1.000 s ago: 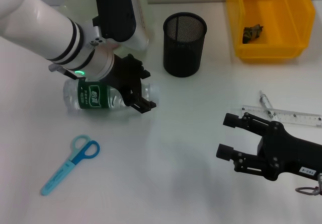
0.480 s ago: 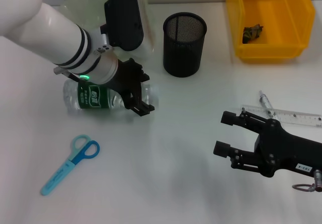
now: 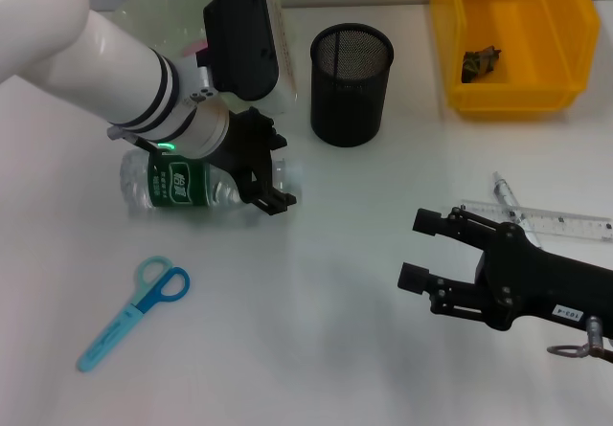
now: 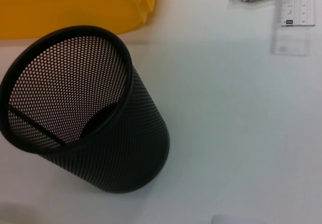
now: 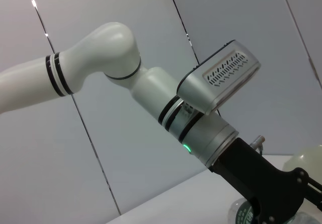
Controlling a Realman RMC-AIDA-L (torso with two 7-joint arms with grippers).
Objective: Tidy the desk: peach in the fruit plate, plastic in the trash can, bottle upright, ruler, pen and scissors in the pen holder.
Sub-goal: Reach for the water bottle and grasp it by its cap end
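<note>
Here left gripper clamps lying bottle.

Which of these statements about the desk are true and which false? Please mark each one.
1. The bottle lies on its side. True.
2. The scissors stand in the pen holder. False: they lie on the desk, near the robot's left side.
3. The left gripper is at the bottle. True.
4. The ruler and pen lie beside each other on the desk. True.
5. The right gripper holds the ruler. False: it is open and empty, beside the ruler.
6. The yellow bin is empty. False: a small dark item lies inside.
</note>
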